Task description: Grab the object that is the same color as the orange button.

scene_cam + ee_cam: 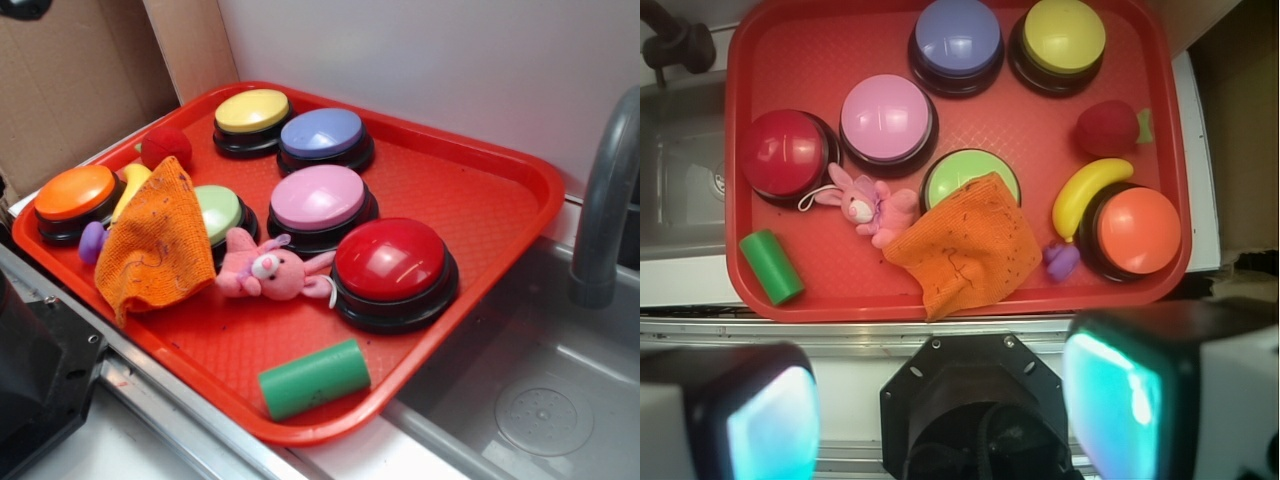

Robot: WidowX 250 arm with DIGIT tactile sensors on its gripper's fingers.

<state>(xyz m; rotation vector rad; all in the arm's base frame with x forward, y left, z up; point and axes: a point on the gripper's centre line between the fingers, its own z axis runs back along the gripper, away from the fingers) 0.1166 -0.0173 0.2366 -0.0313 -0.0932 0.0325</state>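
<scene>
From my wrist camera, the fingers [940, 410] stand wide apart with nothing between them, one blurred pad [750, 420] at lower left and the other at lower right. They hang high above the near rim of the red tray [840, 285], well clear of everything in it.

Just beyond the fingers I see the orange cloth [970, 245], a rumpled heap at the tray's near edge. It drapes over part of the green button [965, 172], and its left corner touches the pink bunny [872, 207]. To its right sits a small purple thing [1062, 262], then the orange button [1137, 230] in the tray's corner, with a yellow banana [1087, 192] leaning on that button's rim.

Farther out I find a red ball-like toy [1106, 128], the yellow button [1064, 36], the blue-violet button [958, 36], the pink button [886, 118] and the larger red button [782, 152], which the bunny lies against. A green cylinder [772, 266] lies alone near the tray's near-left corner.

In the exterior view the tray sits beside a grey sink [540, 400] with a faucet [605, 200] at right.
</scene>
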